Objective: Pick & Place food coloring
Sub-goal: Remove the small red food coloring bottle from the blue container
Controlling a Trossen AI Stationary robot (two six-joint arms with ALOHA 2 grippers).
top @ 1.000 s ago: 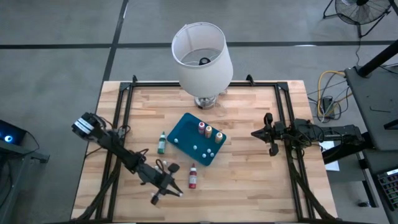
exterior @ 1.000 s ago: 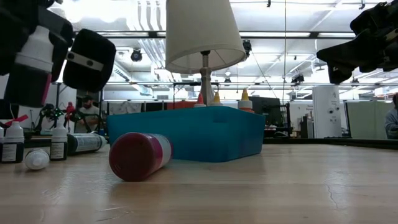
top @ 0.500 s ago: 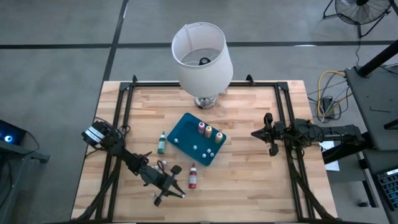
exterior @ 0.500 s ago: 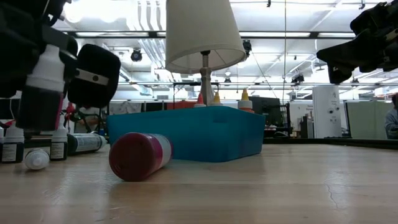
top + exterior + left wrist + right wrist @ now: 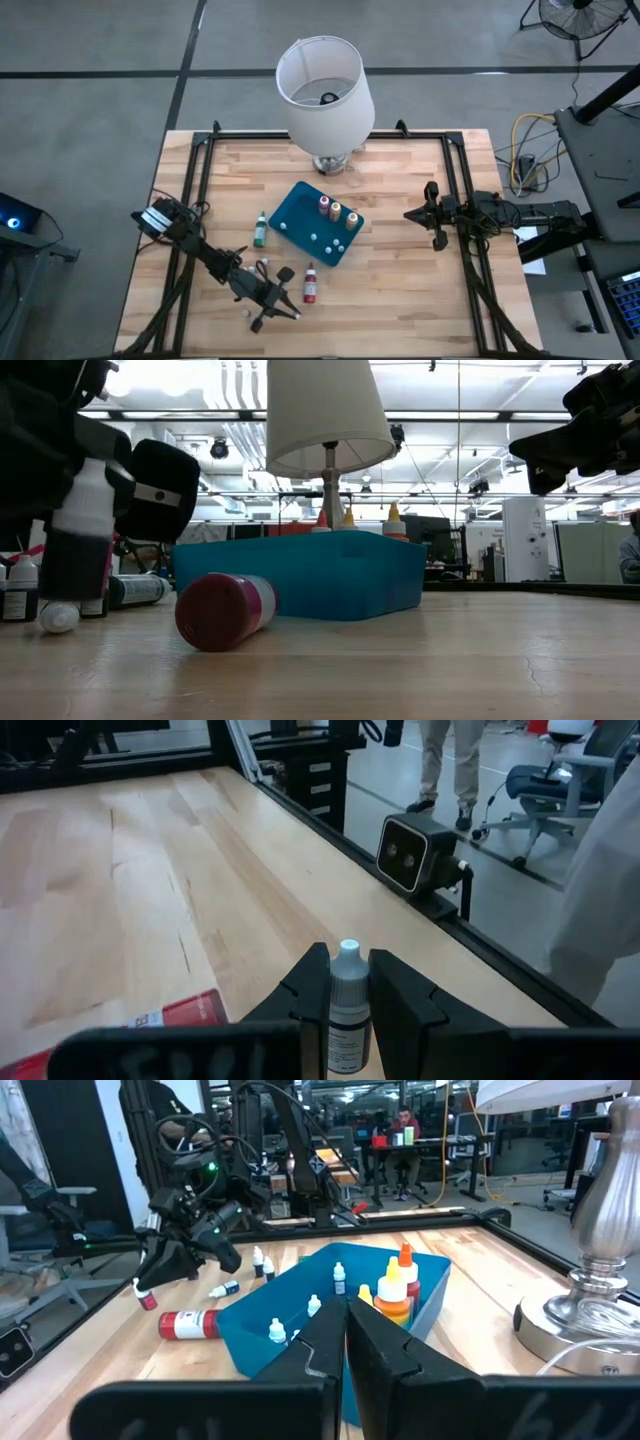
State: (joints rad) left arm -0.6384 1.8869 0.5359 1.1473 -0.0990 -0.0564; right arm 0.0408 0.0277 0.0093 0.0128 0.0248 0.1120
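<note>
Overhead, a wooden desk (image 5: 400, 270) carries a white-shaded lamp (image 5: 324, 90) at its far edge and a teal tray (image 5: 316, 223) near the middle. Three colored squeeze bottles (image 5: 337, 210) stand in a row inside the tray toward its far side, with small pale caps beside them. A green bottle (image 5: 260, 229) lies on the desk just left of the tray, and a red bottle (image 5: 309, 283) lies near the tray's front corner. The left gripper (image 5: 262, 297) hovers near the desk's front edge, left of the red bottle. The right gripper (image 5: 432, 216) waits near the right edge, its fingers pressed together and holding nothing.

At desk level, the left gripper, high at the left side, pinches a small dropper bottle (image 5: 80, 525) with a white cap, held upright just above the wood. The red bottle lies on its side in front of the tray. More small dropper bottles (image 5: 22, 590) stand at the far left.

From the left wrist, two dark fingers (image 5: 402, 1005) clamp the small dropper bottle between them, cap up, near the desk's edge.

From the right wrist, the tray shows small white-capped bottles and orange and yellow ones inside; the left arm works beyond it.
</note>
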